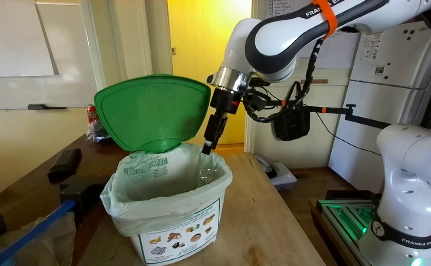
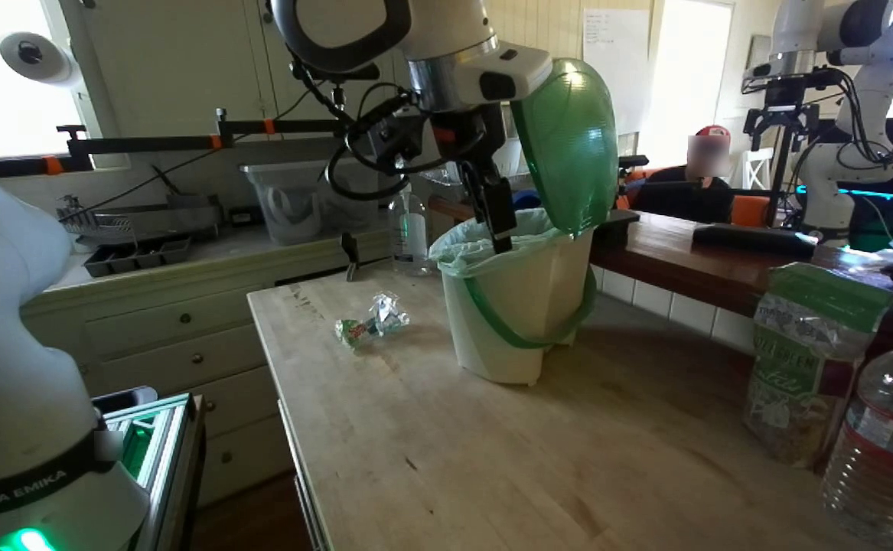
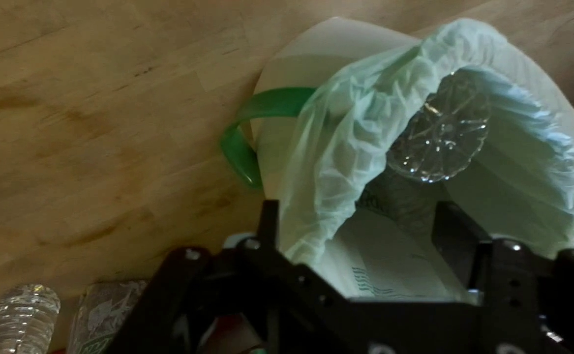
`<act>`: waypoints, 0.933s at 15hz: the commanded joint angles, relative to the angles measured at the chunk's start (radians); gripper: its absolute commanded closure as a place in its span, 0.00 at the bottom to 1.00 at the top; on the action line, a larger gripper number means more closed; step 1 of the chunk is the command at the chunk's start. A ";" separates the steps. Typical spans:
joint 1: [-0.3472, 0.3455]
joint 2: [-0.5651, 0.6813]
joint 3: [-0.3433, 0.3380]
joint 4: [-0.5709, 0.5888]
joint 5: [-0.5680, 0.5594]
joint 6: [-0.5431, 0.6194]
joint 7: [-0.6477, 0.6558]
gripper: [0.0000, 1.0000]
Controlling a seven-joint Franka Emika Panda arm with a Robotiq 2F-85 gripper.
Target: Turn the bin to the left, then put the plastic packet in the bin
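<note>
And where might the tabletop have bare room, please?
In an exterior view, the tabletop is bare between the bin and water bottle. Crowded spots: around the green-topped bag beside that bottle, and the gripper near the bin's rim.

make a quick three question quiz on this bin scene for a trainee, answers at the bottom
1. True or false: the green lid of the bin stands open.
2. Fill in: in the wrist view, the end effector is ____ (open or shut).
3. The clear plastic item is: (a) held by the end effector; (b) inside the bin; (c) on the lid.

Key: 1 true; 2 open; 3 b.
</note>
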State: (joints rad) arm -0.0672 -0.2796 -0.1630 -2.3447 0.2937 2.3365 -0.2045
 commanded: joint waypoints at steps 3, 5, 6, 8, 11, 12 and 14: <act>0.001 0.038 0.014 -0.003 -0.011 0.046 0.047 0.67; -0.012 0.063 0.024 0.012 -0.049 0.021 0.103 0.28; -0.016 0.071 0.029 0.017 -0.072 0.011 0.122 0.28; -0.023 0.088 0.035 0.027 -0.109 -0.004 0.161 0.64; -0.027 0.097 0.037 0.040 -0.172 -0.025 0.168 0.66; -0.026 0.096 0.037 0.044 -0.192 -0.033 0.156 0.75; -0.027 0.094 0.038 0.056 -0.245 -0.053 0.129 0.91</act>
State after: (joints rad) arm -0.0789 -0.1947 -0.1365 -2.3222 0.1206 2.3468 -0.0595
